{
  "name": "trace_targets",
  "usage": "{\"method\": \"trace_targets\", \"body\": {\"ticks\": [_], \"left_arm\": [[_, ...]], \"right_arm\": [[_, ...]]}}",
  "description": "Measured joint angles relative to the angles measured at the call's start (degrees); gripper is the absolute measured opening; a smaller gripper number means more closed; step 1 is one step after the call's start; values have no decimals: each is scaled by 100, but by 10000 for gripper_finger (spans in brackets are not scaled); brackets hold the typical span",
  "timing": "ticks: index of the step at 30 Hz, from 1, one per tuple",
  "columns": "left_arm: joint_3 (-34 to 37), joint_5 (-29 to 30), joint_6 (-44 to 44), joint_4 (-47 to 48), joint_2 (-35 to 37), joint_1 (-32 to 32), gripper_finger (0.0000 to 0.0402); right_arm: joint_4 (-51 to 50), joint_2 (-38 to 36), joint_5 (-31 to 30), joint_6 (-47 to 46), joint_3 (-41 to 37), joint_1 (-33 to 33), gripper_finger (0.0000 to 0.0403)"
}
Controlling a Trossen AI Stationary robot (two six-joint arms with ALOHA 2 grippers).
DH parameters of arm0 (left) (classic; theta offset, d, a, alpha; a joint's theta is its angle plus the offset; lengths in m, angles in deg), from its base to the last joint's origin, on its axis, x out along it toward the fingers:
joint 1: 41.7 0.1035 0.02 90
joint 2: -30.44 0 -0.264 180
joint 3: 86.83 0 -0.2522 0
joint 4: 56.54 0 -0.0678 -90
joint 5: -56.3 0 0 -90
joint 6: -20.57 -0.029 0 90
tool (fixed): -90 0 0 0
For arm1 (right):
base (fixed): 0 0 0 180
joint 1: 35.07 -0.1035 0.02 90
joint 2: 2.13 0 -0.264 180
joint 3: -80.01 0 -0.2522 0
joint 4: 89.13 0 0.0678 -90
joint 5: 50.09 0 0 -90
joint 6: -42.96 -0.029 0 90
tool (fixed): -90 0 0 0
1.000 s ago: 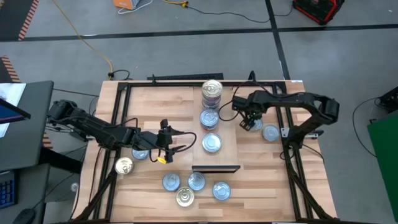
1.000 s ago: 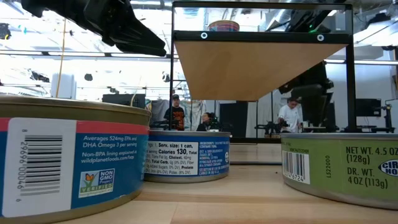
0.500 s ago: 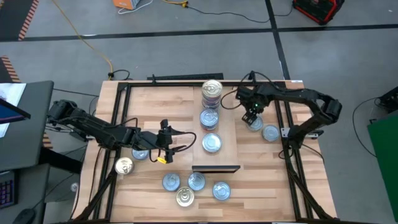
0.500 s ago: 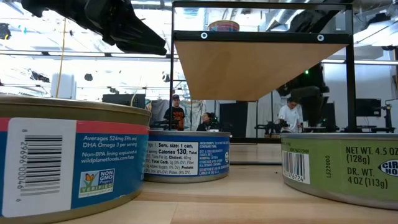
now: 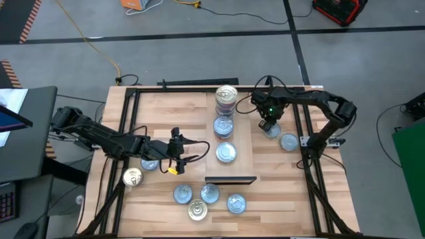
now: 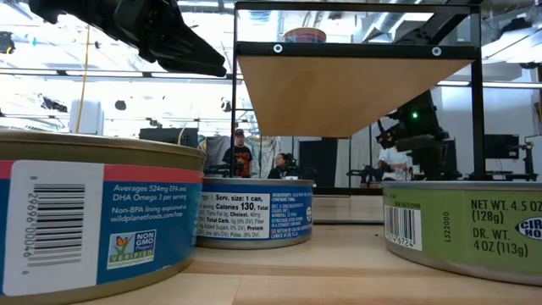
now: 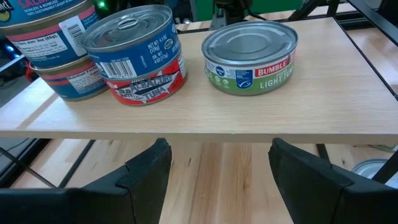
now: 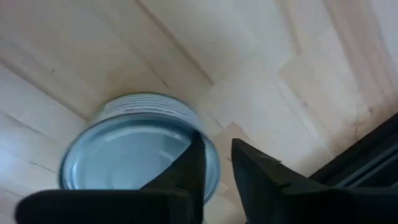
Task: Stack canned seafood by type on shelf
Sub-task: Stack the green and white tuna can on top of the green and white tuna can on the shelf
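The shelf [image 5: 242,143] is a light-wood board raised over the middle of the table. It carries tins of canned seafood: a far stack [image 5: 226,97], a blue-over-red stack [image 7: 137,53] and a green-labelled tin [image 7: 252,56]. My right gripper [image 8: 216,163] points down at a light-blue-topped tin [image 5: 272,131] lying flat on the table right of the shelf, and is closing on its edge. My left gripper [image 7: 217,177] hangs open and holds nothing, left of the shelf and facing its edge. My right gripper comes from above, pointing steeply down, and is taking the tin's rim [image 8: 211,144] at one side between its two fingers. One finger [image 8: 194,165] lies over the top just inside the rim, the other [image 8: 258,177] outside the wall. The tin rests flat on the table.
Another blue-topped tin [image 5: 289,141] lies just right of the one being gripped, beside the frame post. Several tins lie near the table's front [image 5: 210,193] and left [image 5: 133,176]. Black frame rails [image 5: 312,166] run along the table's sides. People stand in the room behind [image 6: 240,152].
My right gripper has come down over the blue-topped tin beside the shelf, its arm swinging a little toward the table's far edge. The tin has stayed where it lay.
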Motion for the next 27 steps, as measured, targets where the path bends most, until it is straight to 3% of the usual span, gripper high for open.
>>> {"method": "trace_targets", "body": {"ticks": [8, 16, 27], "left_arm": [[0, 2, -1, -23, 0, 0, 258], [0, 4, 1, -59, 0, 0, 258], [0, 4, 1, -64, 0, 0, 258]], "right_arm": [[270, -52, -44, 52, -521, 157, 69], [355, -218, -42, -281, -583, 331, 54], [66, -2000, -323, -680, -609, 304, 53]]}}
